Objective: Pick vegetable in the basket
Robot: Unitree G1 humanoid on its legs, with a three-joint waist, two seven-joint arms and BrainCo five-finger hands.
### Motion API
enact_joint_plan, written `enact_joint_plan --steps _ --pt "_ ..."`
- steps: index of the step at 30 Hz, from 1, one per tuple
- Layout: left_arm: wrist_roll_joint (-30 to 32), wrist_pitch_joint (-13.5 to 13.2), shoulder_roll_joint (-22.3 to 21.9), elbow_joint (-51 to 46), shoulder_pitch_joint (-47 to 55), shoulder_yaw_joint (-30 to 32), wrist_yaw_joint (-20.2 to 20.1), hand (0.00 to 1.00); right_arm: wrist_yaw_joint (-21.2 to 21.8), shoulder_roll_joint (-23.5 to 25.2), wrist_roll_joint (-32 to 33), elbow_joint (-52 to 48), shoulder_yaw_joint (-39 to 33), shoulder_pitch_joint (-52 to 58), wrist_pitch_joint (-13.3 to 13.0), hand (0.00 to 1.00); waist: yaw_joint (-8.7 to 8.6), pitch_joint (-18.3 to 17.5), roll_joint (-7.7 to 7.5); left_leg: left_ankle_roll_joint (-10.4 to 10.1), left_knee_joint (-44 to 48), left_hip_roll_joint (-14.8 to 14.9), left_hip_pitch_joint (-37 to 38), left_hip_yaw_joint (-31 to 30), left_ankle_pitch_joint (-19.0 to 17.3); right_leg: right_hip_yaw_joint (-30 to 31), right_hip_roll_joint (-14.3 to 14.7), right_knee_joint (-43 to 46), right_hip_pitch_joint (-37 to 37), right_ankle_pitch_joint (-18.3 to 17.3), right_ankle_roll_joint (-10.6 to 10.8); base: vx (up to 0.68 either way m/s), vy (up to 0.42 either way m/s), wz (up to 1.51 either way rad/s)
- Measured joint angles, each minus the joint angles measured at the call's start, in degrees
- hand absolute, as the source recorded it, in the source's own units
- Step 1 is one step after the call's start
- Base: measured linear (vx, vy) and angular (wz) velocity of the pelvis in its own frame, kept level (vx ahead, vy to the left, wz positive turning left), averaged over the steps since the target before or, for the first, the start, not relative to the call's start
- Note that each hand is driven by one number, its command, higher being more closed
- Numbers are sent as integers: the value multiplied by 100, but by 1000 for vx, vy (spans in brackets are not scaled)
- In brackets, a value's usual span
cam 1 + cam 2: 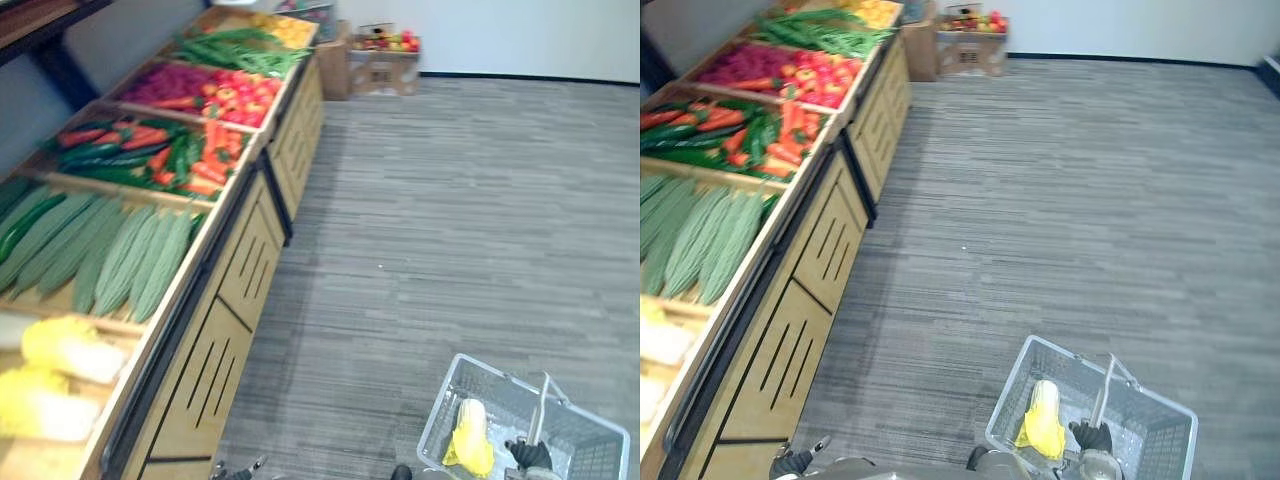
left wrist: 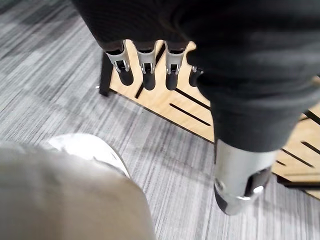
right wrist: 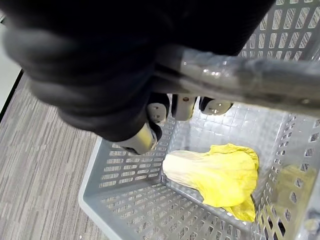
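Right hand (image 3: 100,75) is clenched round the handle (image 3: 240,75) of the grey basket (image 1: 440,420), fingers curled under the bar. The basket hangs low on the robot's right, over the floor (image 1: 450,200). One cabbage (image 3: 215,172) is in it, yellow leafy end toward one wall and pale stalk end close to a corner. It lies along the bottom, and the mesh floor around it is bare, so plenty of space in there.

Left hand (image 2: 147,62) hangs loose, fingers relaxed and straight, holding nothing. It's near the slatted wooden front of the stand (image 1: 230,290), though I can't tell if it's touching.

The stand runs along the robot's left side and away toward the far wall (image 1: 520,35). Its front edge makes a long straight line with a raised wooden lip on each bin. Nearest bin has more yellow cabbages (image 1: 60,350). Next one has long green gourds (image 1: 120,255) lying side by side. After that there are cucumbers (image 1: 110,155) beside carrots (image 1: 205,160), then purple vegetables beside round red produce (image 1: 235,100), then green beans (image 1: 235,50), a few of them draped over the lip.

At the far end, just past the stand, a cardboard box (image 1: 380,65) of produce sits against the wall. Everything right of the stand's edge is open grey floor all the way to the wall, so lots of room on that side.
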Motion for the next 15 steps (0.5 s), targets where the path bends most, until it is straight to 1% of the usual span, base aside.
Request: enact_joint_plan --steps 1,2,3,4,5,6,7,8,9,10,12,15 --pt "-76 -39 12 -13 4 -98 -1 0 47 -38 -4 -2 12 8 -12 100 53 3 4 -56 -333 -304 -49 -632 -40 230 2 -47 0 55 40 17 90 -114" --pt "-91 -50 18 -52 8 -143 -7 0 65 -69 -2 -8 2 38 -20 100 52 14 22 -78 -640 -439 -61 -948 -42 326 9 -53 -7 74 71 27 148 -88" --pt "-91 -64 -2 -99 7 -187 -16 0 71 -138 1 -24 -27 44 -23 100 49 53 82 -102 -1040 -518 -112 -1265 30 435 49 -59 -24 102 124 24 197 -56" --pt "-91 -70 -31 -118 -11 -229 -28 0 77 -216 3 -66 -65 40 -23 100 40 87 152 -115 -1307 -521 -149 -1425 259 517 100 -66 -63 131 176 3 202 -57" --pt "-89 -82 -89 -125 -2 -258 -35 0 83 -321 5 -122 -76 30 -22 100 59 105 272 -159 -1542 -503 -187 -1537 586 597 194 -70 -131 126 246 -10 245 -50" --pt "-87 -73 -46 -106 -17 -254 -51 0 105 -332 5 -137 -101 15 -16 100 74 102 250 -128 -1663 -536 -202 -1517 502 716 145 -60 -225 140 303 0 206 -38" --pt "-86 -79 -2 -144 -14 -266 -52 0 139 -323 3 -201 -101 35 -26 100 60 77 242 -94 -1773 -619 -201 -1482 555 739 67 -68 -244 197 389 37 289 -14" --pt "-74 -79 52 -160 -34 -286 -52 0 183 -334 1 -271 -126 40 -36 100 30 117 128 21 -2007 -797 -182 -1449 649 745 -82 -131 -306 252 474 65 278 8" --pt "-59 -76 117 -162 -56 -328 -59 0 191 -400 -1 -288 -175 46 -35 100 32 145 65 126 -2205 -972 -133 -1433 762 746 -221 -190 -330 297 549 69 281 14" --pt "-41 -74 126 -163 -56 -343 -69 0 193 -454 -5 -289 -203 59 -34 100 34 148 58 174 -2292 -1054 -110 -1432 802 748 -297 -216 -326 316 581 74 237 18" --pt "6 -70 157 -162 -46 -488 -110 0 202 -665 -13 -296 -306 75 -29 100 53 148 78 280 -2504 -1324 -18 -1402 872 780 -497 -262 -313 350 667 82 219 10" --pt "11 -70 248 -162 -49 -515 -150 0 219 -726 -174 -410 -354 16 -30 100 52 153 71 283 -2540 -1476 18 -1376 871 870 -638 -261 -319 383 722 79 184 -3"
